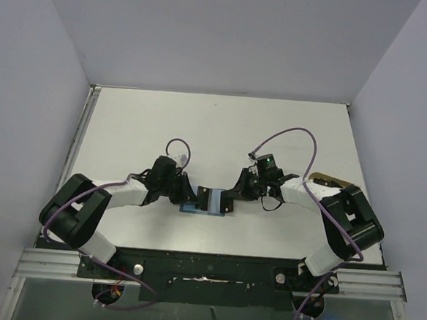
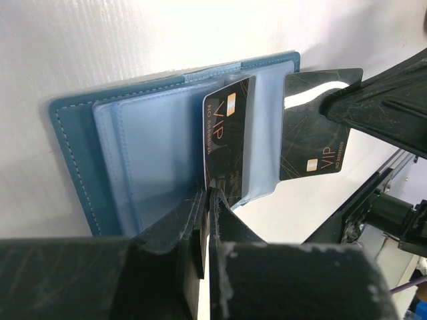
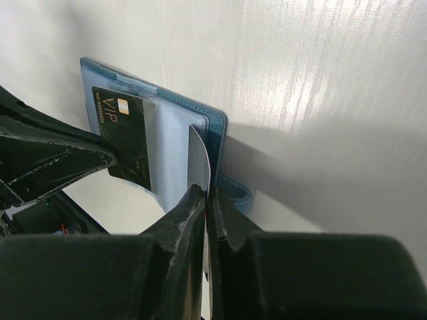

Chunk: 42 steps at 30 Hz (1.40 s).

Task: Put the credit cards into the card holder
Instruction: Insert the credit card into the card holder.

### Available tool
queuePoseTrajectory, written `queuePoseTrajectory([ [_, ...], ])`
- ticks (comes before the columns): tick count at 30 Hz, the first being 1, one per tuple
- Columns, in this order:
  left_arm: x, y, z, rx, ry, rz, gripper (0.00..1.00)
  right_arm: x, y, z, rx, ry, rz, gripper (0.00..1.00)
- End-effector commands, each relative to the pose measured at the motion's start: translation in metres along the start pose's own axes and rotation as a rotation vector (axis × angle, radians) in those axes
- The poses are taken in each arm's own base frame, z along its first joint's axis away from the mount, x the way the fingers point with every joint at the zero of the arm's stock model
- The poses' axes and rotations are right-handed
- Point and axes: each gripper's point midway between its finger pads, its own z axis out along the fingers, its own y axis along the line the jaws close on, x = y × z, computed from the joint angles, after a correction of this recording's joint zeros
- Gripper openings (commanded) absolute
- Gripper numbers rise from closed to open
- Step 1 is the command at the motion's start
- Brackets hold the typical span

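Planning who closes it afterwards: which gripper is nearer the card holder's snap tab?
Right. The right gripper, shut on a card, is right beside the snap tab; the left gripper, gripping a black VIP card, is across the open card holder from it.

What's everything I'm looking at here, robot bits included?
card holder: one, teal-blue, paler inside, lying open, centre
first credit card: one, black, over the holder's pockets
second credit card: one, black, at the holder's edge
table: one, white, under everything
walls: three, pale grey, around the table
arms: two, black and white, meeting at the holder
cables: two, purple, along the arms
left gripper: one, black, shut on the first credit card
right gripper: one, black, shut on the second credit card
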Motion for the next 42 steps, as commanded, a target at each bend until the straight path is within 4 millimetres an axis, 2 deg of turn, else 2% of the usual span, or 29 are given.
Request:
queuePoseTrajectory([
  [1,0.006,0.005,0.002,-0.01,-0.014,-0.011,0.0,0.005,-0.02,-0.008,0.094,-0.017,0.009,0.0],
  [3,0.006,0.003,0.002,-0.004,-0.015,-0.015,0.01,0.0,-0.013,-0.013,0.078,-0.03,0.004,0.0],
  [7,0.002,0.001,0.0,-0.016,-0.023,-0.015,0.15,-0.011,-0.002,-0.026,0.076,-0.065,-0.012,0.0],
  [11,-0.003,0.001,-0.003,-0.04,-0.04,-0.01,0.27,-0.013,-0.001,-0.032,0.083,-0.085,-0.017,0.0],
  [14,-0.005,0.001,-0.003,-0.049,-0.043,-0.009,0.32,-0.009,-0.005,-0.03,0.091,-0.074,-0.013,0.0],
  [28,0.005,-0.012,0.012,-0.049,-0.012,0.053,0.34,0.0,-0.009,-0.013,0.07,-0.046,-0.009,0.0],
  [31,-0.001,-0.023,0.014,-0.032,-0.022,0.07,0.34,0.001,-0.008,-0.012,0.069,-0.041,-0.013,0.0],
  [42,-0.002,-0.04,0.02,0.001,-0.029,0.127,0.35,0.002,-0.002,-0.004,0.062,-0.026,-0.031,0.0],
])
